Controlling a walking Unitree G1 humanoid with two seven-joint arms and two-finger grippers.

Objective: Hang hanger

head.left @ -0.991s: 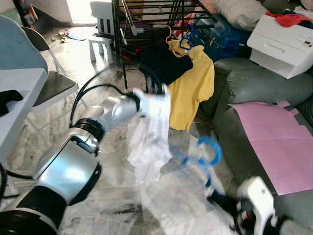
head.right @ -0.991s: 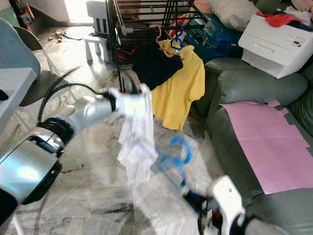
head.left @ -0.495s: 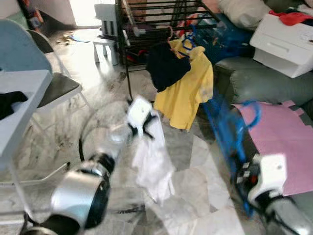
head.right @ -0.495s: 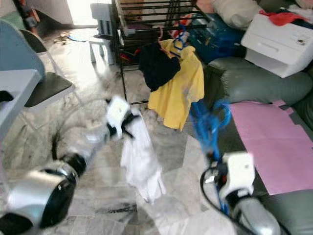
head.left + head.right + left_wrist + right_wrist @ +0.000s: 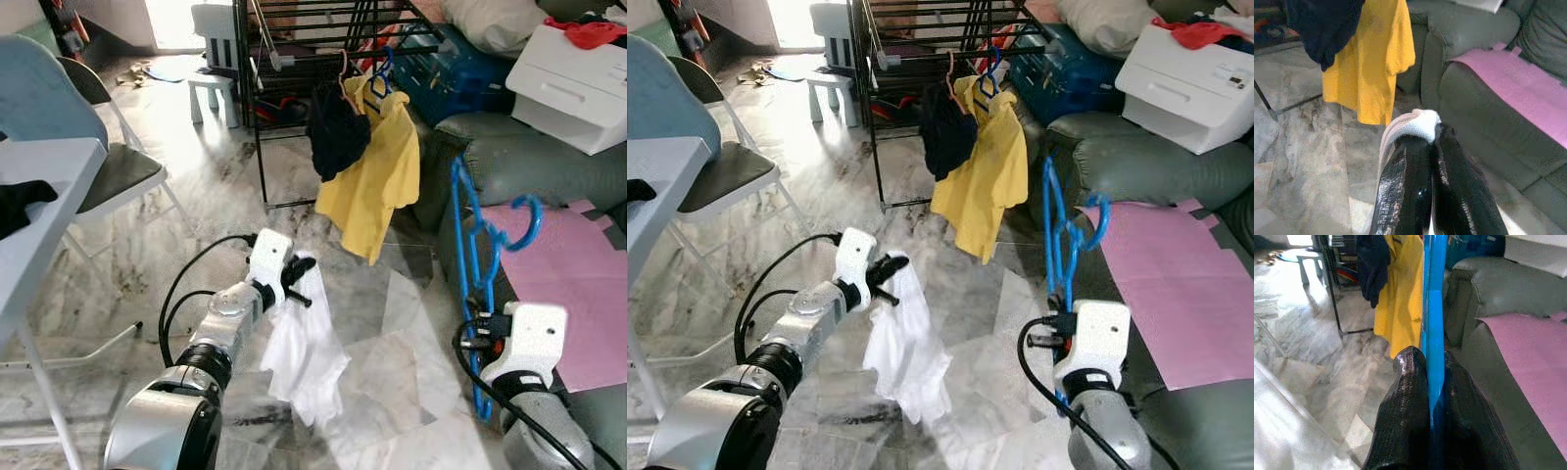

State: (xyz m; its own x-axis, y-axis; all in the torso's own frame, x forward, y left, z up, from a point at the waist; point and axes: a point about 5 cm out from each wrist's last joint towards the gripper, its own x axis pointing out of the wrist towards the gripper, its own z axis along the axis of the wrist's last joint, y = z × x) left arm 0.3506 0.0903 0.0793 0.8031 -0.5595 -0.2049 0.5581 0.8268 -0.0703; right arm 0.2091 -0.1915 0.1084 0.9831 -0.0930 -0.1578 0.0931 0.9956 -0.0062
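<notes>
glossy blue plastic hanger (image 5: 468,257), soft white cloth garment (image 5: 306,345), polished marble floor (image 5: 196,186)

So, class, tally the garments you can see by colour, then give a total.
White: 1, white garment held by left gripper
Yellow: 1, yellow shirt on the rack
Dark navy: 1, dark garment on the rack
Red: 1, red cloth
Black: 1, black garment on the desk
Total: at least 5

1. The rack (image 5: 323,39) stands at the far middle, with two shirts (image 5: 377,166) hanging from it.
2. Right of the rack: the sofa (image 5: 534,176), a mat (image 5: 578,284) on its seat.
3. Left of the rack: a stool (image 5: 216,88), a chair (image 5: 69,127) and the desk (image 5: 39,196).
4. Nearer than the rack, the left pincer (image 5: 294,279) holds a cloth (image 5: 304,352); the right pincer (image 5: 1432,396) holds a hanger (image 5: 475,264) by the sofa.
</notes>
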